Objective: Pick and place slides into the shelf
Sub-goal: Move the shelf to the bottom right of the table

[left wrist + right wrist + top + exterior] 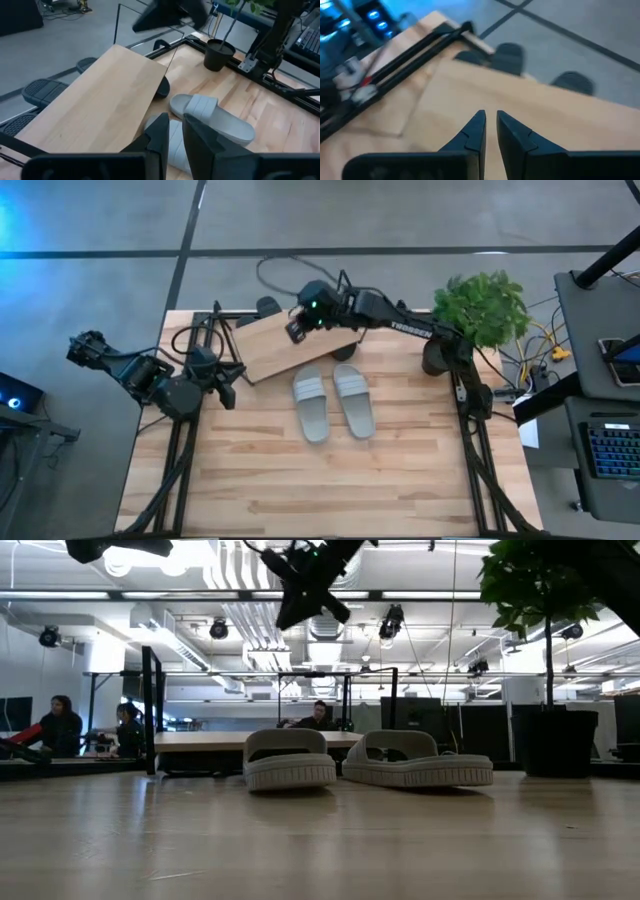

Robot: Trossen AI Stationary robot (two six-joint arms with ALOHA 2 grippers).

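High view shows two light grey slides lying side by side near the middle of the table, soles down, long axes running near to far, their far ends just beside the near edge of the shelf, whose wooden top sits askew at the table's far side. Dark slides show past the shelf's far edge. The right gripper hangs over the shelf top, fingers nearly pressed together and pinching nothing; the light pair lies nearward of it. The left gripper waits at the table's left edge, fingers likewise almost closed and empty, with the pair to its right. Both arms look about equally close; the left seems better placed for the left slide.
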